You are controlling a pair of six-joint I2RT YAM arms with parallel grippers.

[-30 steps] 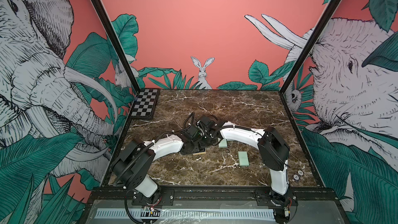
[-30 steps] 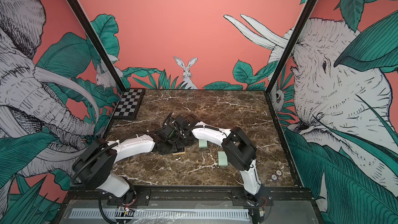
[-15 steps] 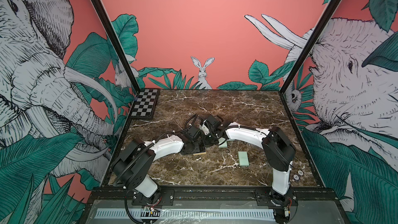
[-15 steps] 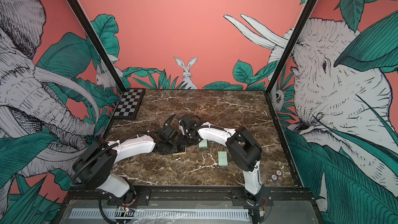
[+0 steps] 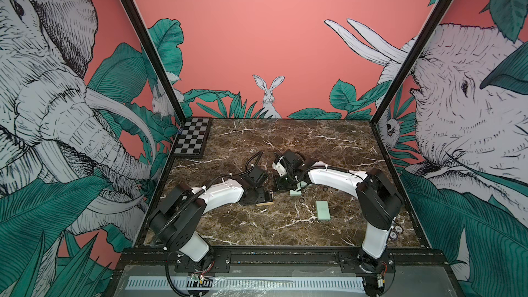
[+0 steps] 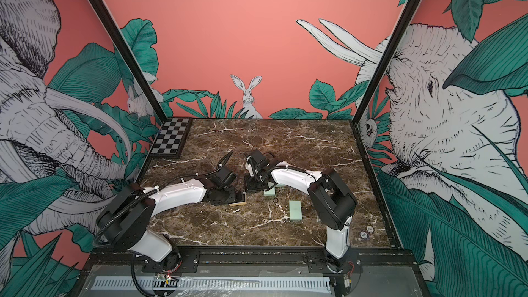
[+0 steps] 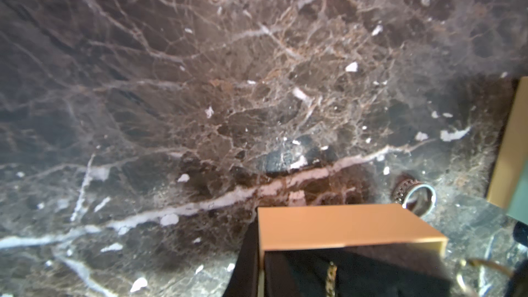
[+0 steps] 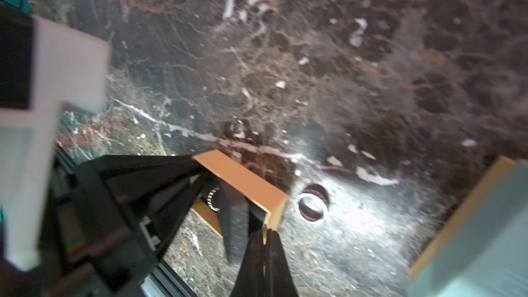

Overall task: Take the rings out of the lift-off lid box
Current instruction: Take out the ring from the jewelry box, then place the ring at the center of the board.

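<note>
The left pincer (image 5: 258, 195) is clenched on the box (image 7: 343, 224) wall. The right pincer (image 8: 264, 237) is squeezed tight in the air, to the right of the box (a gold speck shows at its tip; ring or not, I cannot tell). One gold ring (image 7: 331, 278) lies in the box. A silver ring (image 7: 418, 197) sits just beside it on the table (image 7: 200, 81). Two dark rings (image 5: 301, 200) lie farther off. So the job looks partly done. I see no words to read.

The mint-green box (image 8: 471, 238) is blurred and cut off.
</note>
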